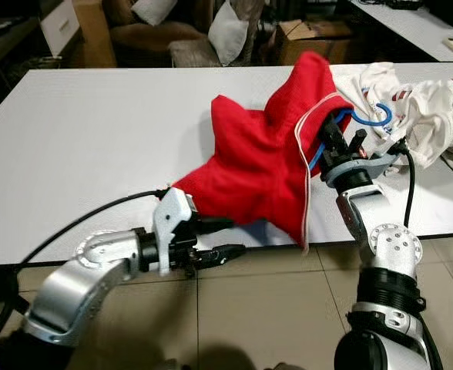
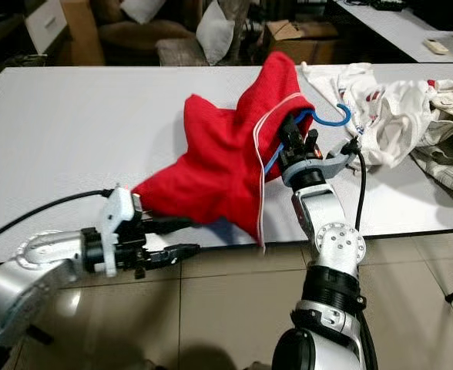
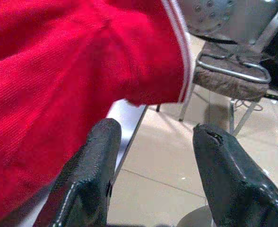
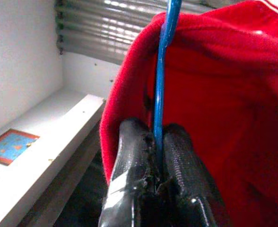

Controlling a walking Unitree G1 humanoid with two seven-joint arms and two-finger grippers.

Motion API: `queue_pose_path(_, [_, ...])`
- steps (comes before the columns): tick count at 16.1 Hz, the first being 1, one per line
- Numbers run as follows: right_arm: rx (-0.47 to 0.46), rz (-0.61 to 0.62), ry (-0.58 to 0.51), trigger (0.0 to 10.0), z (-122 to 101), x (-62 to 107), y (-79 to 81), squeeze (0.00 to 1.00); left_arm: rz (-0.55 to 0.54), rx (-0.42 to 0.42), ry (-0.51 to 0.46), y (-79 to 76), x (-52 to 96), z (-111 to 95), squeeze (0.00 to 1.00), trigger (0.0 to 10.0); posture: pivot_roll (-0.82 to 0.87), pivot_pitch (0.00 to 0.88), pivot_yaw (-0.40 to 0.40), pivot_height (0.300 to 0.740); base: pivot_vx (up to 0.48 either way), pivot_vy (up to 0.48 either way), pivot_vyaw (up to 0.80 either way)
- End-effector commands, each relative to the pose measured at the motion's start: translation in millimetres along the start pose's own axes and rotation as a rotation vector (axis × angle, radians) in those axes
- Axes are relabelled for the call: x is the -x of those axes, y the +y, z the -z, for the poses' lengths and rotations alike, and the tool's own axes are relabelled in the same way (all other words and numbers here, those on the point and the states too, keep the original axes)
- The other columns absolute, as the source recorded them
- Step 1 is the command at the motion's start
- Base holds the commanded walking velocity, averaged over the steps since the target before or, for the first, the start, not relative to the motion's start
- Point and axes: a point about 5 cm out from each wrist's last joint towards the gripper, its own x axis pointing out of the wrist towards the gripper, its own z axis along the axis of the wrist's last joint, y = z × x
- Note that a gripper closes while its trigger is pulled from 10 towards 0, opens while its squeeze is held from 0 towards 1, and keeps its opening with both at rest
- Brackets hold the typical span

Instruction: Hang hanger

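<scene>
While the head cameras look down on a white desk (image 1: pixel 95 146), a red garment (image 1: pixel 265 154) lies spread near its front edge, its white-trimmed hem hanging just over that edge. Left eye view: the right claw (image 1: pixel 336 131) reaches into the garment's opening and pinches a blue hanger (image 1: pixel 369 117), whose hook curls out beside a heap of white clothes (image 1: pixel 411 100) on the right part of the desk. The left claw (image 1: pixel 223 239) sits at the front edge, below the garment's lower corner, fingers parted, one above the other, nothing between them.

Right eye view: the same layout; the hanger hook (image 2: pixel 336 116) clears the garment's upper rim, and the right arm rises from the tiled floor (image 2: pixel 234 308) to the desk edge. A cardboard box (image 2: pixel 288 35) and cushions stand beyond the far side of the desk.

Left wrist view: two black fingers (image 3: pixel 94 179) stand spread apart; red fabric (image 3: pixel 58 71) with its white trim hangs above and beside them, close to one finger, contact not certain. A chair (image 3: pixel 233 71) stands on the floor behind.

Right wrist view: both black fingers (image 4: pixel 129 170) are pressed together on the thin blue hanger rod (image 4: pixel 163 71), which runs up along the folded red cloth.
</scene>
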Motion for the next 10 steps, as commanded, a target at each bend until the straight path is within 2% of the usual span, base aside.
queue_pose_path(1, [0.008, -0.072, -0.005, 10.0, -4, 1.2, 13.0, 0.0, -0.032, -0.004, -0.003, 5.5, 11.0, -3, 1.0, 10.0, -0.14, 0.0, 0.012, 0.74, 0.0, 0.0, 0.0])
queue_pose_path(3, [0.049, -0.099, 0.036, 10.0, 1, 7.8, 16.8, 0.0, -0.217, -0.01, -0.067, 29.6, 26.5, -10, 1.0, 10.0, -0.14, 0.0, 0.008, 0.74, 0.0, 0.0, 0.0])
queue_pose_path(4, [0.047, -0.098, 0.037, 10.0, 0, 10.5, 15.9, 0.0, -0.323, -0.003, -0.125, 43.3, 29.5, -15, 1.0, 10.0, -0.14, 0.0, 0.008, 0.74, 0.0, 0.0, 0.0])
queue_pose_path(5, [0.052, -0.093, 0.029, 10.0, -1, 11.3, 14.7, 0.0, -0.362, -0.001, -0.135, 48.2, 28.8, -16, 1.0, 10.0, -0.13, 0.0, 0.014, 0.74, 0.0, 0.0, 0.0])
queue_pose_path(6, [0.073, -0.082, 0.012, 10.0, -4, 12.7, 11.9, 0.0, -0.467, -0.036, -0.133, 58.6, 24.3, -18, 1.0, 10.0, -0.13, 0.0, 0.014, 0.74, 0.0, 0.0, 0.0])
queue_pose_path(7, [0.058, -0.082, -0.004, 10.0, -6, 13.9, 11.3, 0.0, -0.507, -0.039, -0.191, 61.7, 18.6, -22, 1.0, 10.0, -0.13, 0.0, 0.014, 0.74, 0.0, 0.0, 0.0])
queue_pose_path(8, [0.081, -0.078, 0.0, 10.0, -6, 14.6, 11.8, 0.0, -0.489, -0.034, -0.235, 58.8, 13.2, -26, 1.0, 10.0, -0.13, 0.0, 0.014, 0.74, 0.0, 0.0, 0.0])
queue_pose_path(10, [0.072, -0.083, 0.004, 10.0, -4, 13.8, 12.6, 0.0, -0.395, -0.052, -0.221, 48.1, -5.8, -28, 1.0, 10.0, -0.14, 0.0, 0.013, 0.74, 0.0, 0.0, 0.0])
